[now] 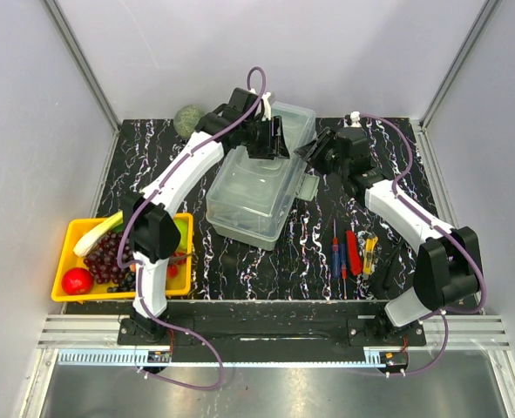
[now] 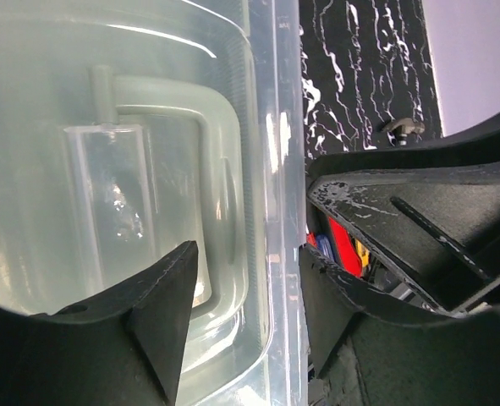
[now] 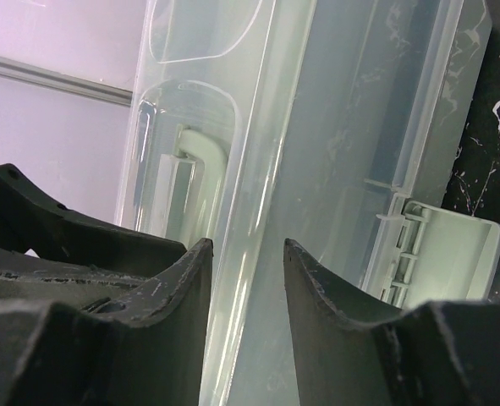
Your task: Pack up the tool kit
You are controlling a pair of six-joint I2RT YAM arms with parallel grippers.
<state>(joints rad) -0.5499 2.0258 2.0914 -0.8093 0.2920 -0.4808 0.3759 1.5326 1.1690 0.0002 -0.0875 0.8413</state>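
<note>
The left gripper (image 2: pixel 250 254) stands about half open, its two fingers (image 2: pixel 161 313) straddling the long rim of the toolbox (image 1: pixel 244 196). The outer finger lies against the rim. A gap shows between the inner finger and the rim, so the rim is not clamped. Through the translucent plastic just ahead of the inner finger the lid handle (image 2: pixel 207 110) is visible. The right gripper (image 3: pixel 245 245) is also about half open and has hold of nothing. Its fingertips point at the side wall of the toolbox, which fills the view directly ahead of them. Whether the tips touch that wall cannot be told. The front latch (image 3: pixel 440 249) hangs folded out from the box ahead and to the right of this gripper. In the top view the two grippers sit near each other, the left one over the far end of the box and the right one just beside its right edge. The hand tools (image 1: pixel 353 251), red, yellow and blue-handled, lie side by side on the table (image 1: pixel 266 261), well behind the right gripper, beside its arm. A yellow fruit tray (image 1: pixel 65 261) sits well behind the left gripper, by that arm's base.
</note>
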